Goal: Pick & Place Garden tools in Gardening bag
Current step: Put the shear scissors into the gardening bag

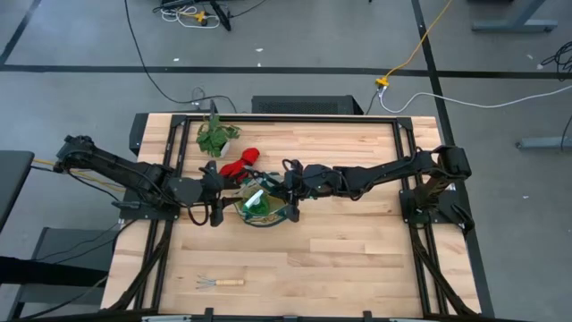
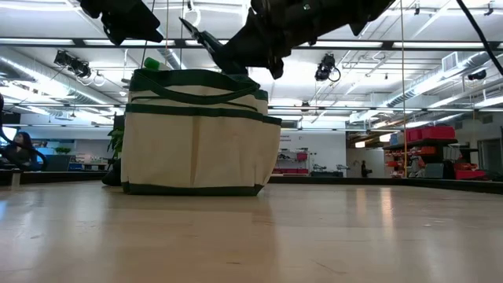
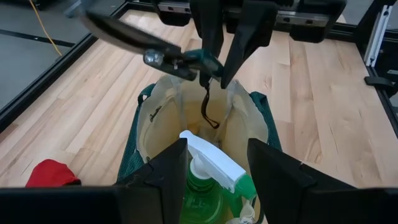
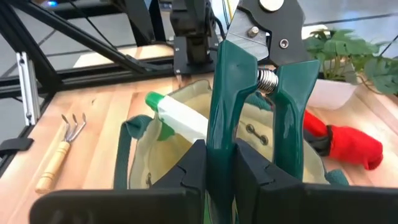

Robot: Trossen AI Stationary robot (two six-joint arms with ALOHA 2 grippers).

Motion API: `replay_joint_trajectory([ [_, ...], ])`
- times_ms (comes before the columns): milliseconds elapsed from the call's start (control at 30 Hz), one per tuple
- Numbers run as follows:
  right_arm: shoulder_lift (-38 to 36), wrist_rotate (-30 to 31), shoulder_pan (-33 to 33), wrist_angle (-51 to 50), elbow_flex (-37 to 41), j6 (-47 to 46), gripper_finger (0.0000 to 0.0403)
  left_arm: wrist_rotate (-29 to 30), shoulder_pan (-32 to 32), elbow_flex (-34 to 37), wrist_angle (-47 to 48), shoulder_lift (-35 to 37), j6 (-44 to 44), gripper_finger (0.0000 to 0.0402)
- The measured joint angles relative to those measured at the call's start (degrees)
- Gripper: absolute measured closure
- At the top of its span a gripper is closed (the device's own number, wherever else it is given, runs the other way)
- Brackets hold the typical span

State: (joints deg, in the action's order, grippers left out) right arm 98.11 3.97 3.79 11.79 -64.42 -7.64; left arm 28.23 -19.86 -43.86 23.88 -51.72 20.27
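Observation:
The beige bag with green trim [image 1: 261, 207] stands upright at the table's middle, its mouth open. The green spray bottle [image 3: 208, 171] stands inside it, white head up. My left gripper [image 3: 217, 168] is open just above the bag's left side, a finger on either side of the bottle's head, apart from it. My right gripper [image 4: 219, 155] is over the bag's mouth, shut on the green-handled pruning shears [image 4: 258, 74]. The red gloves [image 1: 239, 164] lie on the table just beyond the bag. One wooden-handled fork [image 1: 220, 283] lies flat near the table's near edge. My right gripper pinches one green handle of the shears [image 4: 222, 118] between its two fingers; the other handle [image 4: 289, 124] stands free beside them. The fingers point mostly sideways over the bag. The shears are lifted clear above the bag's mouth, blades [image 3: 124, 34] sticking out sideways.
A leafy green plant [image 1: 216, 137] sits at the far left of the table, beyond the gloves. Black frame rails run along the table's left and right sides. Bare wood lies between the bag and the fork.

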Motion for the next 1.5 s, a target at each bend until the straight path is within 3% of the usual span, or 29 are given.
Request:
replay_joint_trajectory([
  [567,4.4,-0.5,-0.4,-0.9,0.1,0.2,0.0358,0.0,0.0,0.0,0.0,0.0,0.0,0.0228],
  [1167,4.4,-2.0,-0.8,-2.2,0.1,0.8,0.0357,0.0,0.0,0.0,0.0,0.0,0.0,0.0228],
  [1500,4.3,-2.0,-0.8,-2.1,0.1,0.7,0.0306,0.0,0.0,0.0,0.0,0.0,0.0,0.0228],
])
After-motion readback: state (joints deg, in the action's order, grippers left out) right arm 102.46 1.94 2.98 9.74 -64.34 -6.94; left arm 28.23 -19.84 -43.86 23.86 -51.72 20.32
